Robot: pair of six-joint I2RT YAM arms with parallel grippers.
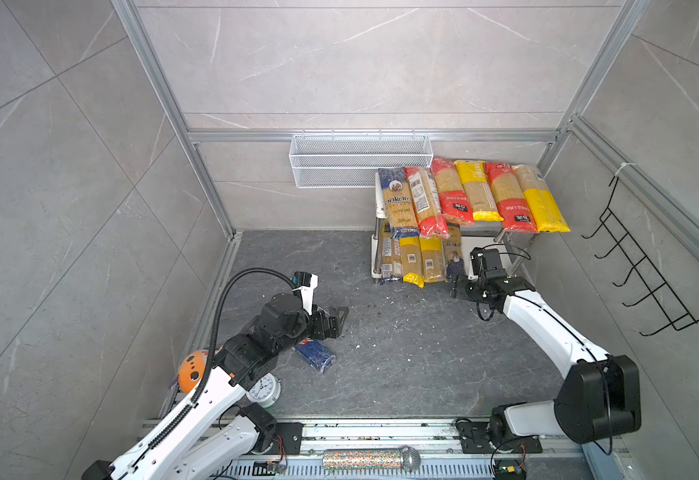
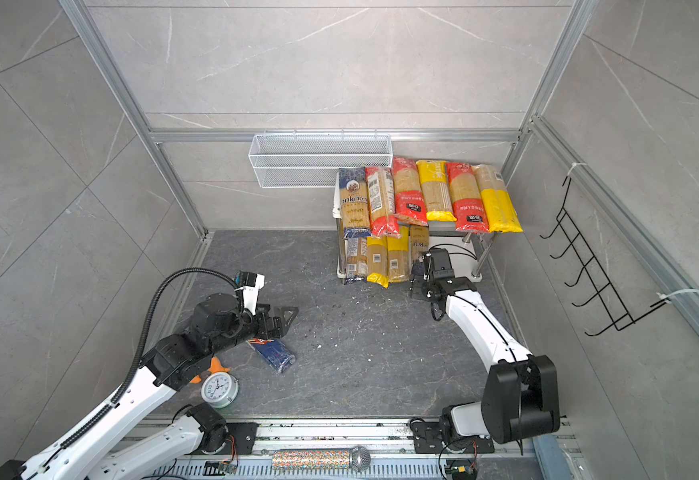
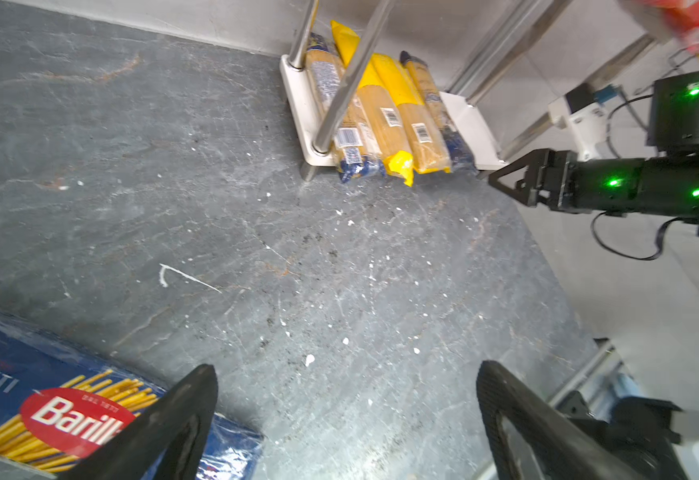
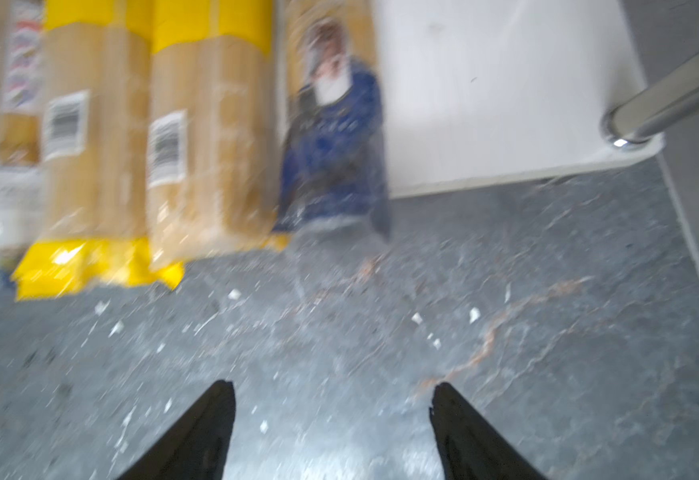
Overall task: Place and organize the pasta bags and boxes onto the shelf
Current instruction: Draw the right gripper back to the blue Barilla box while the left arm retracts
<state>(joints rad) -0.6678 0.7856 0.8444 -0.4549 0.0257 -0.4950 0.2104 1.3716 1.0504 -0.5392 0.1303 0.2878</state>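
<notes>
Left gripper (image 3: 346, 365) gapes empty beside the Barilla box (image 3: 69, 415); right gripper (image 4: 332, 383) gapes empty before the shelf (image 4: 485, 104), lower board

Barilla box (image 3: 48, 399) cut by frame edge, partly behind left gripper (image 3: 347, 370); right wrist view blurred; blue-ended pack (image 4: 335, 145) print unreadable.
</notes>
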